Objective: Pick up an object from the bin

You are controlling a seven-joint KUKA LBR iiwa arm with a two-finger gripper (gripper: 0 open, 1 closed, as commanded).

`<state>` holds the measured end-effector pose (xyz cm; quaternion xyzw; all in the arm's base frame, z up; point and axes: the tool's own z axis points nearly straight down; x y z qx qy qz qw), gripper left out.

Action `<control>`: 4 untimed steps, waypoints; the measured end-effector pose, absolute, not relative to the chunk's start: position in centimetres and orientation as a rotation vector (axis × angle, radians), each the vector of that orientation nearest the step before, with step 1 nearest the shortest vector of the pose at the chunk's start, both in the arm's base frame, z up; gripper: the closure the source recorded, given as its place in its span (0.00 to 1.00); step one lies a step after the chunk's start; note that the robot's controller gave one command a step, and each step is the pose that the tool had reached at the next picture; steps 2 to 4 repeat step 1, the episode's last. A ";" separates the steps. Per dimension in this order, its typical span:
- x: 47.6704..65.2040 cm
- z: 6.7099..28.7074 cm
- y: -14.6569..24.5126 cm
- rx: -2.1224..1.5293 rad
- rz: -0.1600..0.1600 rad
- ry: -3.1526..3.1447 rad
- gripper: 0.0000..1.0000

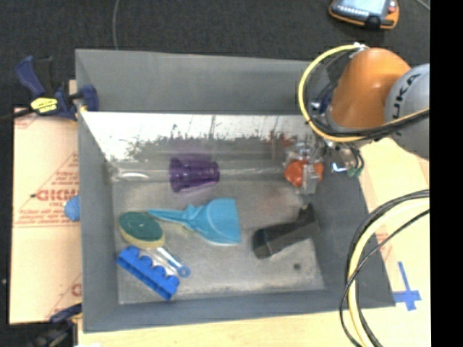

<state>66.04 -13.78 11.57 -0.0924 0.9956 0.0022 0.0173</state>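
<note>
Grey bin (98, 251), purple cup (193, 173), blue scoop (215, 221)

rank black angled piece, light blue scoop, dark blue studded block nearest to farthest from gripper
From the gripper:
1. Black angled piece, bin's right side.
2. Light blue plastic scoop, middle.
3. Dark blue studded block, lower-left corner.

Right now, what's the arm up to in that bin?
The arm's gripper is low at the bin's right back corner, beside a small orange-red thing; whether it holds it I cannot tell. A black angled piece lies just in front. A purple cup, light blue scoop, green sponge and blue block lie further left.
</note>
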 end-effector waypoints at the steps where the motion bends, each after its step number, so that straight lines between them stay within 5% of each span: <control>1: 66.1 17.3 -13.9 -0.285 0.004 3.090 1.00; 4: 66.1 17.3 -13.9 -0.285 0.004 3.090 1.00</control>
